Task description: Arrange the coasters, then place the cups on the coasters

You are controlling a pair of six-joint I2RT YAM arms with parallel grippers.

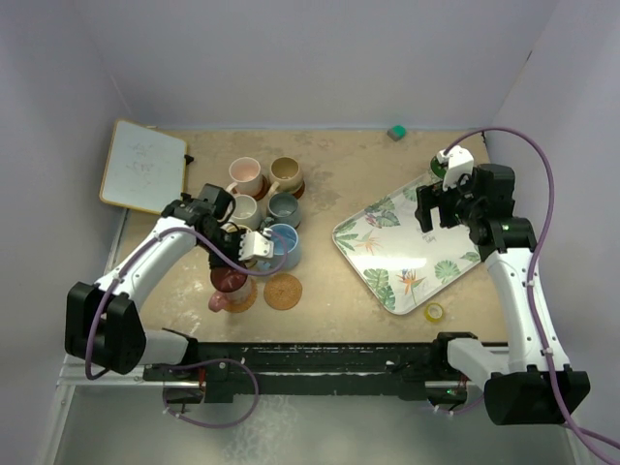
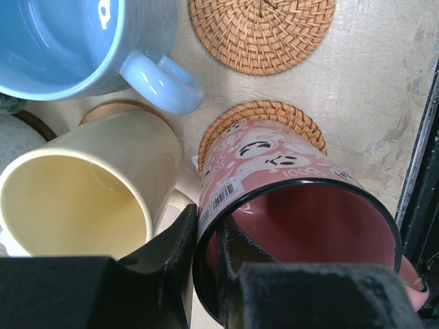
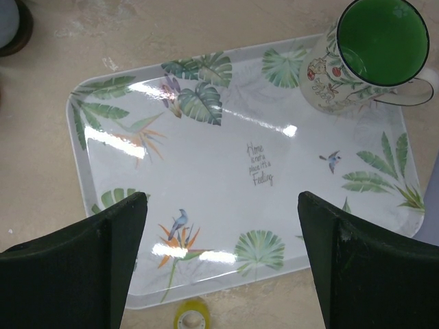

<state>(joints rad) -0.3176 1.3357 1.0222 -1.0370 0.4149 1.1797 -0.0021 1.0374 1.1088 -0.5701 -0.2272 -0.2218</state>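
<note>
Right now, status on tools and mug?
Left tool shut on rim of pink ghost-print ceramic mug, on woven round coaster. Right tool open over leaf-patterned tray. Pale yellow mug close beside.

The ghost-printed mug [image 2: 274, 161] looks like glazed ceramic: a satin pink-red outside, a glossy black rim and a glossy pink inside, with a paper barcode label [image 2: 221, 197] stuck near the rim. The coaster under it [image 2: 264, 113] and the second coaster [image 2: 260, 27] just beyond it are woven rattan, rough and matt. Beside it, the cream mug [image 2: 103, 178] and the light blue mug [image 2: 62, 41] carry a smooth, shiny glaze. The tabletop [image 2: 370, 89] is matt, mottled beige. Well apart from it, the leaf-patterned tray [image 3: 226, 178] is smooth and highly glossy, catching bright glare.
</note>
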